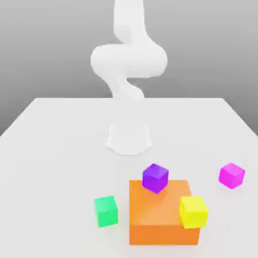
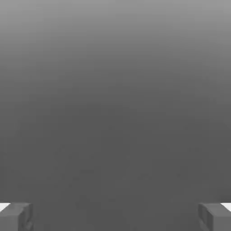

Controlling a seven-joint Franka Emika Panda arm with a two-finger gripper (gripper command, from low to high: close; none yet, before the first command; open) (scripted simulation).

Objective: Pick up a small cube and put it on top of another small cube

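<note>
The purple cube sits on top of the orange block. The gripper stands wide and empty. To pick well, it should descend squarely, matching the chosen cube's turned faces. No lettering or labels are visible.

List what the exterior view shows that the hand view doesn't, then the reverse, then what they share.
Exterior view: the white arm on a pale table, a large orange block, and purple, green, yellow and magenta cubes.
Hand view: the open end effector, its two fingers wide apart with nothing between them.
Both: parts of the robot, and smooth grey shading.
</note>
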